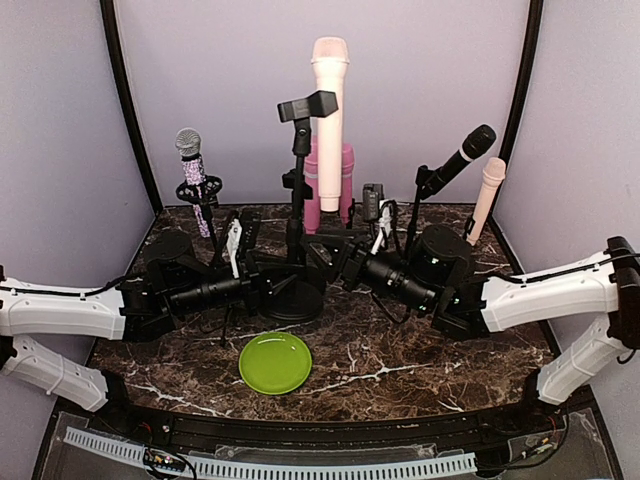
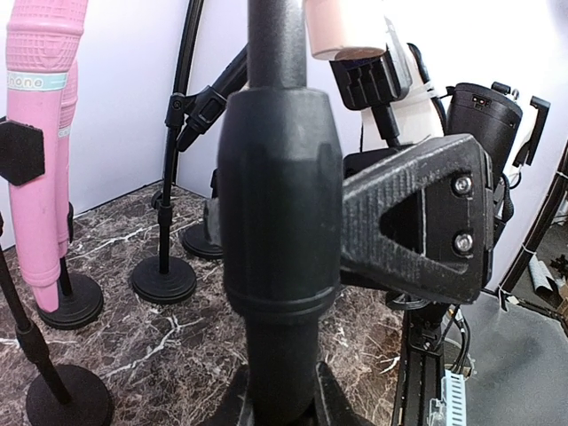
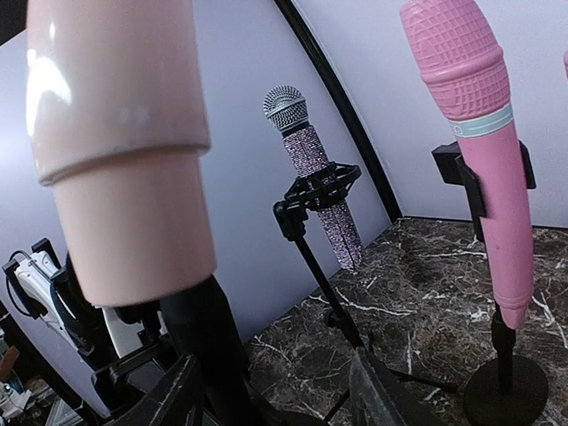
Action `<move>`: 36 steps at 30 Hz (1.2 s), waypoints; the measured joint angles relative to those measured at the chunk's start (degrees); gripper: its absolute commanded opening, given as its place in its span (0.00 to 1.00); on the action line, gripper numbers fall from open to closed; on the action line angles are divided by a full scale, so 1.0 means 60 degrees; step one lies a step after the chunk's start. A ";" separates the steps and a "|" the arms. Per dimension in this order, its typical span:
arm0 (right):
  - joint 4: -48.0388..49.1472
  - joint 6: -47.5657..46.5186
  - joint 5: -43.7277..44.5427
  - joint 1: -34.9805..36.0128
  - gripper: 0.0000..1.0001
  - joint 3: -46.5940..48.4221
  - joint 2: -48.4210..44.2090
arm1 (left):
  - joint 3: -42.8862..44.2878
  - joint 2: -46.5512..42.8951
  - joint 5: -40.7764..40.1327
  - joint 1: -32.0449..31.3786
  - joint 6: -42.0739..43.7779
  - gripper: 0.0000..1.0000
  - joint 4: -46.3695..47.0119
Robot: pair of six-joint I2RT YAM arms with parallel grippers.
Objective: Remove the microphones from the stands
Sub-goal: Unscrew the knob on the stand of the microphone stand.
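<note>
Standing upright above and just beyond the right gripper [image 1: 340, 262], the pale pink microphone [image 1: 329, 120] is seen from the top camera beside the black clip [image 1: 300, 106] of the central stand [image 1: 299, 170]. Whether it is seated in the clip cannot be told. The left gripper [image 1: 268, 275] is set against the stand low down from one side, and the right gripper is close by on the other. A green plate [image 1: 275, 362] is laid on the marble table [image 1: 450, 350] on the near side of both grippers. Beyond the left gripper a glitter microphone [image 1: 190, 145] is held in a stand of its own. Beyond the right gripper a black microphone [image 1: 462, 158] is tilted in another.

From the left wrist, the left gripper is shown clamped narrowly on the stand's pole below the thick black collar [image 2: 280, 195]. One fingertip is seen on the pole's right side, and the other on its left. The pale pink microphone [image 2: 344, 27] is cut off by the top edge, above and just right of the grip. A hot pink microphone [image 2: 40, 133] is seen well to the left.

From the right wrist, the right gripper [image 3: 275, 395] is shown partway wide, with a black pole [image 3: 213, 355] between its fingers [image 3: 182, 395]. A gap is left on the pole's right side, and nothing is gripped. The pale pink microphone [image 3: 124, 151] is seen close above the fingers, lower end down. The glitter microphone [image 3: 311, 169] and the hot pink microphone [image 3: 488, 160] are seen farther off.
</note>
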 measured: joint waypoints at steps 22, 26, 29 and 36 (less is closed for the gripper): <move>0.0215 -0.0703 -0.0215 0.0248 0.24 0.0718 0.0663 | 0.0000 0.0004 0.0026 0.0022 -0.0015 0.00 -0.0186; 0.0219 -0.0973 -0.0168 0.0266 0.15 0.0699 0.0659 | 0.0000 0.0004 0.0066 0.0047 -0.0109 0.00 -0.0222; 0.0219 -0.1115 -0.0168 0.0266 0.10 0.0619 0.0594 | 0.0000 0.0015 0.0182 0.0055 -0.0120 0.00 -0.0251; 0.0240 -0.1184 -0.0528 0.0204 0.05 0.0313 0.0299 | 0.0076 0.0131 0.0663 0.0055 -0.0109 0.00 -0.0233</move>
